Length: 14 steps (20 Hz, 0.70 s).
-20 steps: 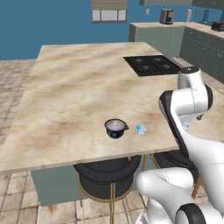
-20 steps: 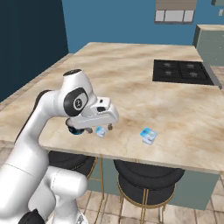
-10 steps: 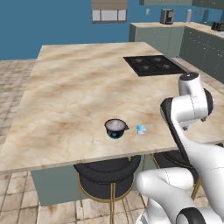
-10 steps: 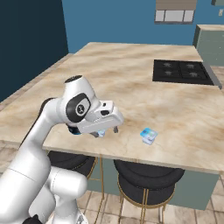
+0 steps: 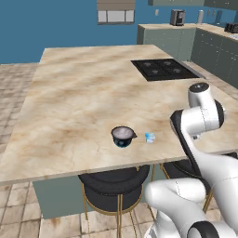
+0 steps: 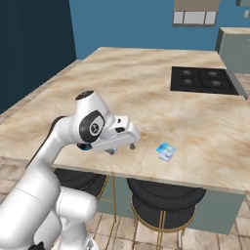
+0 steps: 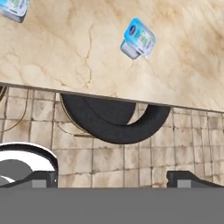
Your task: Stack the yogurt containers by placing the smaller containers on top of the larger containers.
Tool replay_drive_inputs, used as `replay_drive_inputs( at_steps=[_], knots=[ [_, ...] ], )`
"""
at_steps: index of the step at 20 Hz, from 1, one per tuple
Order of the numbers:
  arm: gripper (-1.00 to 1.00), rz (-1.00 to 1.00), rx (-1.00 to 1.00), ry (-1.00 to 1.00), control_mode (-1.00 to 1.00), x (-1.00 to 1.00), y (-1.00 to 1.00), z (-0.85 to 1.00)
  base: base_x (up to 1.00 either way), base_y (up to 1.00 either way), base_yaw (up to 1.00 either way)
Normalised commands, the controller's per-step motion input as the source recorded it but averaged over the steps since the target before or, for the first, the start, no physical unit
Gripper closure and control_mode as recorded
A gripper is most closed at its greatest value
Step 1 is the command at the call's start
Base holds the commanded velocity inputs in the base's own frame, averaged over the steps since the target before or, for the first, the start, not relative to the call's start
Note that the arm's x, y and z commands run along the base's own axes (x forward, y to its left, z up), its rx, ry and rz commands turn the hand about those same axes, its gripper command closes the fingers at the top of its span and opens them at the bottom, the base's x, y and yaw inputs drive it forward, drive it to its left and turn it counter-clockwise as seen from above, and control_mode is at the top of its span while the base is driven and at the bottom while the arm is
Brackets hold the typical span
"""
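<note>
The larger container, a squat dark cup [image 5: 123, 135] with a pale top, stands near the front edge of the marble counter [image 5: 79, 97]. In the right base view my arm covers most of it. The smaller container, a tiny pale-blue and white cup [image 5: 149, 137] [image 6: 166, 151] [image 7: 139, 38], stands just to its right. My gripper [image 6: 122, 148] [image 7: 116, 177] is open and holds nothing. It hovers low over the counter's front edge, right of the small cup and apart from it. A pale-topped container [image 7: 15, 8] is cut off by the hand view's top left corner, on the dark cup's side.
A black cooktop [image 5: 162, 69] [image 6: 207, 80] is set into the counter's far right. Dark round stools [image 5: 114, 183] [image 6: 163, 197] [image 7: 113, 120] stand under the front edge on a tiled floor. Cabinets with an appliance [image 5: 176, 17] line the back wall.
My arm has folded lower, its elbow dropping, and the hand has sunk slightly toward the counter's front edge. The jaws stay open. Neither cup has moved.
</note>
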Motion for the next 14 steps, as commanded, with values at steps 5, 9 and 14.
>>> replay_drive_inputs(
  at_steps=[5, 9, 14],
  knots=[
    [-1.0, 0.02, 0.0, -0.06, -1.0, 0.16, -0.03, -0.18, 0.0, 0.0, 0.0],
    [-1.0, 0.03, 0.0, -0.05, -1.0, 0.15, -0.08, -0.1, 0.0, 0.0, 0.0],
    [-1.0, 0.0, 0.0, -0.02, -1.0, 0.13, -0.17, -0.06, 0.0, 0.0, 0.0]
  ],
)
